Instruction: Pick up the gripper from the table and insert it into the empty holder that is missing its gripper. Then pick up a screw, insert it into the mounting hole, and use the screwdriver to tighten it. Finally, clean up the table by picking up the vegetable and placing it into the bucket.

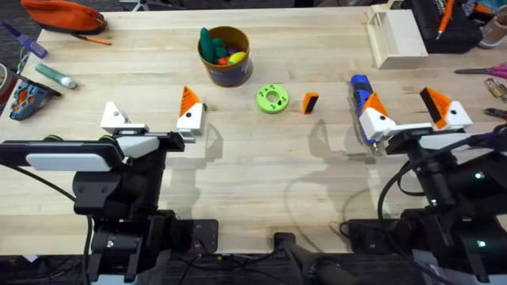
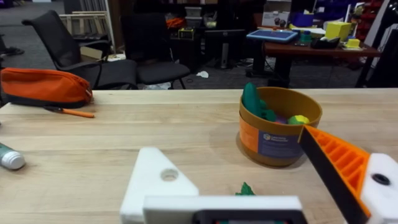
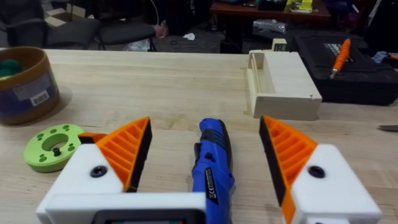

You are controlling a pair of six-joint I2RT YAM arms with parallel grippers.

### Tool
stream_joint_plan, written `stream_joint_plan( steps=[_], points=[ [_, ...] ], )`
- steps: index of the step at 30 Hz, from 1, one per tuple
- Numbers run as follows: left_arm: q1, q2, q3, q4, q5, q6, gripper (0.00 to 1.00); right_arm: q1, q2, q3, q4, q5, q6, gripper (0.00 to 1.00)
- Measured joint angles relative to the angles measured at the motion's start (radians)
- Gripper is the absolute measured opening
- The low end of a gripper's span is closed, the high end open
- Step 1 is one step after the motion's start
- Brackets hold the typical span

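Observation:
The gripper (image 1: 310, 102), a small orange block with a black face, stands mid-table beside a lime-green ring (image 1: 272, 98). My left gripper (image 1: 152, 115) is open; one of its fingers is the bare white holder (image 1: 115, 117) (image 2: 158, 180), the other carries an orange pad (image 2: 339, 165). A bit of the dark green vegetable (image 2: 247, 188) peeks out on the table between those fingers. The bucket (image 1: 225, 54) (image 2: 278, 127) sits beyond, holding toys. My right gripper (image 1: 405, 111) (image 3: 205, 155) is open astride the blue screwdriver (image 1: 360, 89) (image 3: 213, 165), which lies on the table.
A pale wooden tray (image 1: 396, 36) (image 3: 280, 84) stands at the far right, with a black tool case (image 3: 348, 62) past it. An orange pouch (image 1: 63, 14) (image 2: 43, 86) lies far left. The green ring (image 3: 55, 144) has a small dark piece in it.

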Motion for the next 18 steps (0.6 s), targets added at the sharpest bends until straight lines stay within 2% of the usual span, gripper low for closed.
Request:
stream_joint_plan(
  steps=[10,14,18],
  points=[
    [0.0,0.0,0.0,0.002,0.0,0.0,0.986,0.0,0.0,0.001,0.005,0.0,0.0,0.993],
    [0.0,0.0,0.001,0.009,0.0,-0.004,0.986,0.0,0.0,0.002,0.085,-0.004,-0.012,0.993],
    [0.0,0.0,0.044,-0.049,-0.002,-0.009,0.985,0.0,0.0,0.052,0.08,-0.004,-0.036,0.993]
  ],
)
